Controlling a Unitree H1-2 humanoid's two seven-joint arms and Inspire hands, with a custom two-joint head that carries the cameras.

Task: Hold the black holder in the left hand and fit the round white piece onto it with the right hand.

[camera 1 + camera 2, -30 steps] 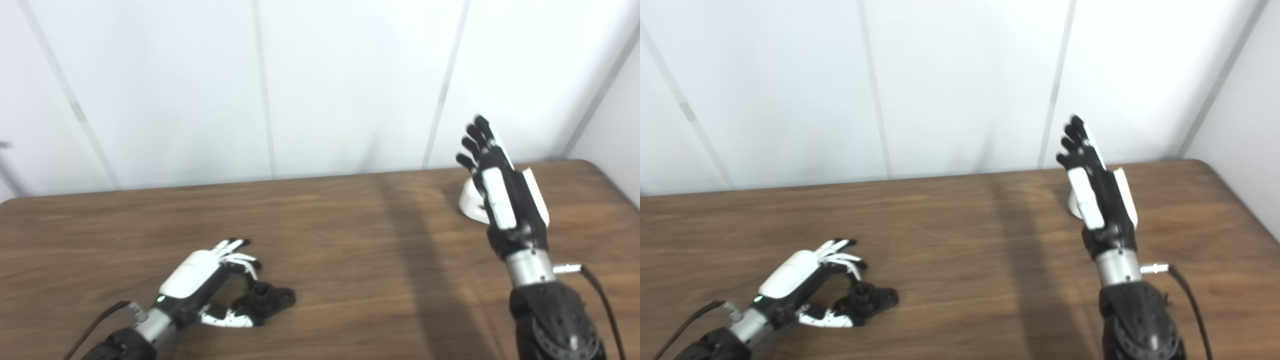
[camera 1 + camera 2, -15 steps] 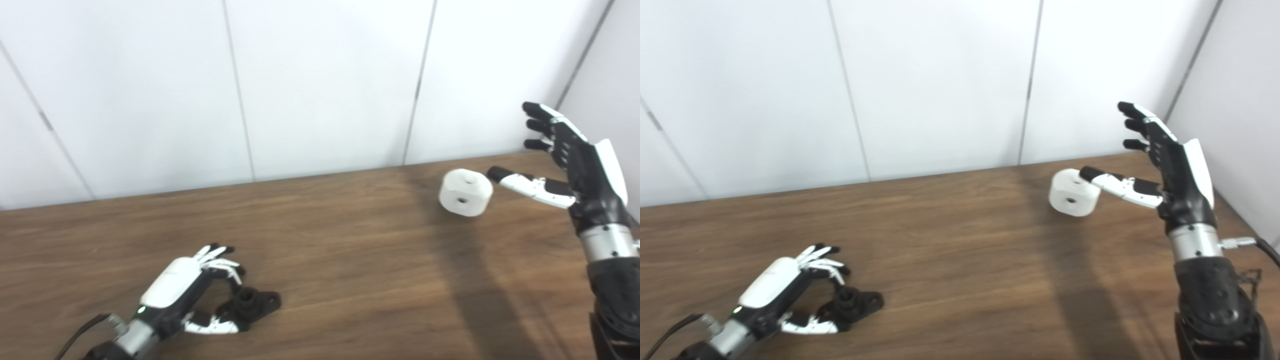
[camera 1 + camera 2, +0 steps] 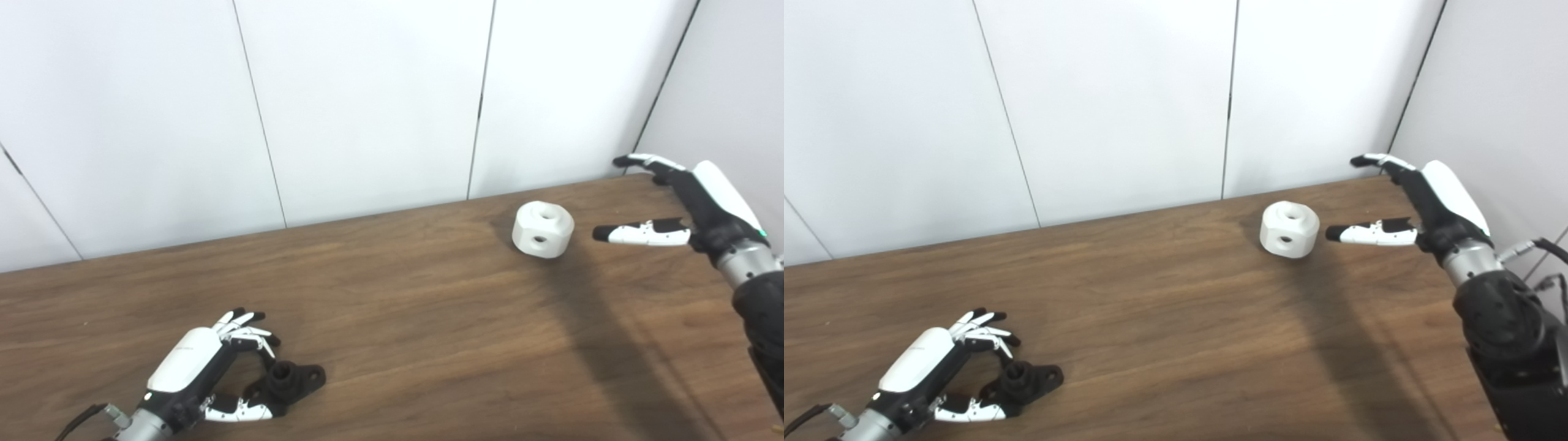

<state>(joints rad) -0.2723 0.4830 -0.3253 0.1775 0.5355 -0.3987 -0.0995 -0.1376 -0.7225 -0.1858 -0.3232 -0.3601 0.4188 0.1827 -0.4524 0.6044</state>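
Two views agree on nearly everything; the right eye view alone shows the right forearm's bulky black casing and cable at the picture's edge, cut off in the other. One black holder [image 3: 289, 381] lies on the brown table [image 3: 392, 331] near the front left, and one round white piece [image 3: 542, 229] sits far back on the right. The left hand [image 3: 205, 380] curls loosely around the holder, thumb below and fingers above; whether they actually touch it is hard to tell. The right hand [image 3: 1415, 202] is spread wide, gripping nothing, its thumb tip just beside the white piece but apart from it.
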